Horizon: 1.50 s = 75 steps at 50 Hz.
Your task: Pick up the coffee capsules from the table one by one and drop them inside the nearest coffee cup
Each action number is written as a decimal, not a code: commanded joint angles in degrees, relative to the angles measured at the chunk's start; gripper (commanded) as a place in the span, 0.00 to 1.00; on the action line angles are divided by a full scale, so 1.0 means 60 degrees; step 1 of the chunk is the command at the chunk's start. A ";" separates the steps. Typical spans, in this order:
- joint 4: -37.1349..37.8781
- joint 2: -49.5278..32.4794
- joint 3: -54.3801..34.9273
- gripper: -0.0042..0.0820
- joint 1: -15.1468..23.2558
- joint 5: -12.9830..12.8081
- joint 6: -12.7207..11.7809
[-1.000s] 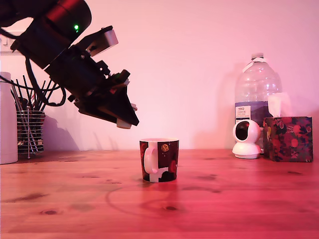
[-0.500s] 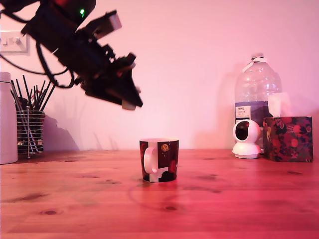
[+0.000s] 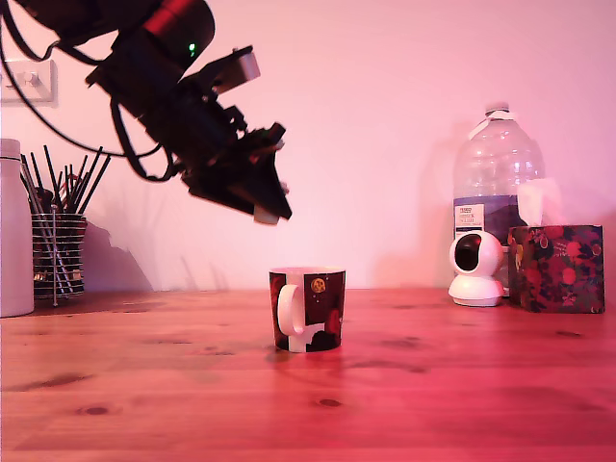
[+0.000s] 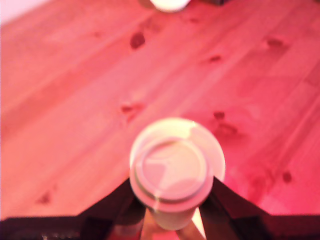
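1. Exterior view: the arm comes down from about ten o'clock, its gripper (image 3: 268,213) hanging in the air above the coffee cup (image 3: 307,309) and a little toward the exterior view's left. A small pale coffee capsule (image 3: 266,215) shows at the tip of the dark fingers (image 3: 252,192), which are closed on it.
2. The cup stands upright on the reddish-brown bench (image 3: 433,385), near the middle of the view, its white handle turned toward the camera. The capsule is well clear of the cup's rim, at roughly eleven o'clock from it.
3. At nine o'clock by the wall stand a white cylinder (image 3: 13,231) and just beside it a wire holder (image 3: 58,252) of black sticks. At three o'clock are a large water bottle (image 3: 496,183), a small white round camera (image 3: 476,269) in front of it, and a patterned tissue box (image 3: 555,267) just beside.
4. Wrist view: the capsule (image 4: 175,167) fills the lower middle of the picture, blurred, its round pale face toward the lens, held between the two dark fingers (image 4: 112,205) on either side. Behind it lie the bench planks (image 4: 75,100) with dark knots. A white object (image 4: 170,4), cut off by the frame, sits at twelve o'clock; I cannot tell what it is.
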 commanded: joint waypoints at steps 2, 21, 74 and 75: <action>-0.0011 0.0390 0.0372 0.29 0.0000 0.0004 0.0055; -0.0769 0.1727 0.1734 0.29 -0.0138 0.0007 0.0204; -0.2167 0.2477 0.2331 0.30 -0.0284 -0.0004 0.0270; -0.2182 0.2477 0.2331 0.30 -0.0284 -0.0004 0.0270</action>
